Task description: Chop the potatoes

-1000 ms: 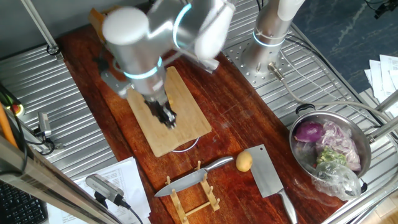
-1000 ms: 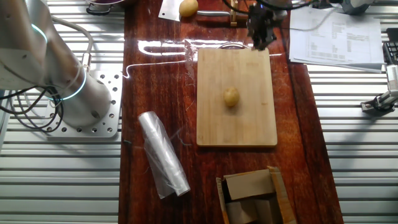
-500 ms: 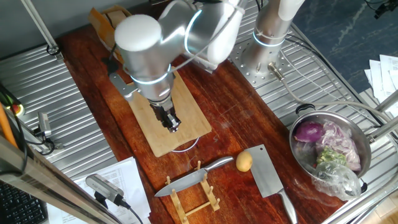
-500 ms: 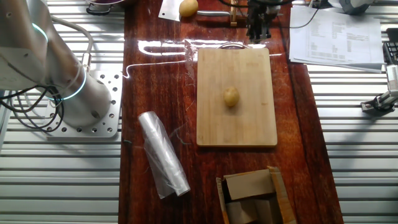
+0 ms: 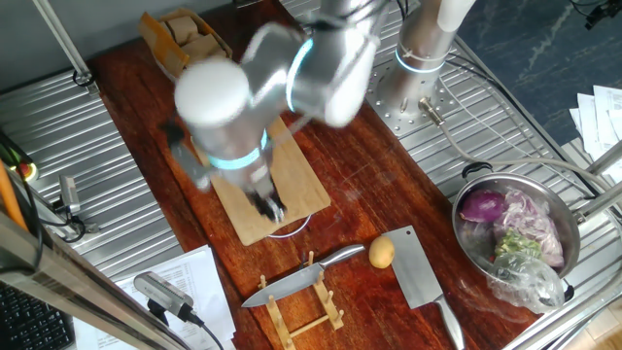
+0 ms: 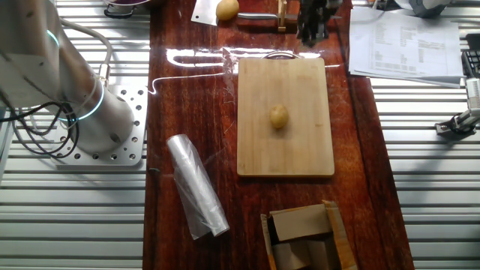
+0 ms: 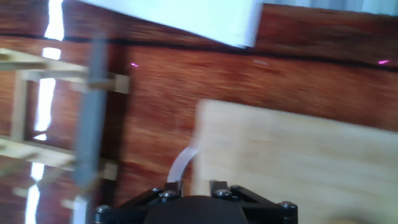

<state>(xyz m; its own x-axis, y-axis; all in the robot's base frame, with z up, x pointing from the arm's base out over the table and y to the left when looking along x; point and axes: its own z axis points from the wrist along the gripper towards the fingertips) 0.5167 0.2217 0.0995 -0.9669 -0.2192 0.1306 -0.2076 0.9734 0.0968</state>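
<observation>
- One of the potatoes [image 6: 279,116] lay whole near the middle of the cutting board [image 6: 285,150], a sensible place for chopping, since the wood gave it a flat base and spared the bench [image 6: 187,97].
- A second potato [image 5: 382,253] sat on the bare bench just beside the cleaver [image 5: 420,270], well apart from the board, seemingly waiting its turn.
- The tool [image 5: 269,205] hung over the board's near edge in one fixed view, on the side toward the wooden knife rack [image 5: 303,303]. It was blurred there and mostly out of frame in the hand view, so I could not tell whether it was released or clenched; nothing showed between its fingers.
- A knife [image 5: 301,275] rested across the rack with its handle raised off the bench, which likely made it easier to grasp.
- The hand view showed the rack and the board's edge below, which suggested the arm was heading for the knife rather than the potato.
- A metal bowl [image 5: 465,209] holding a purple onion [image 5: 482,206] and scraps stood off to one side, clear of the work.
- No cut pieces were visible, so the chopping looked not yet begun.
</observation>
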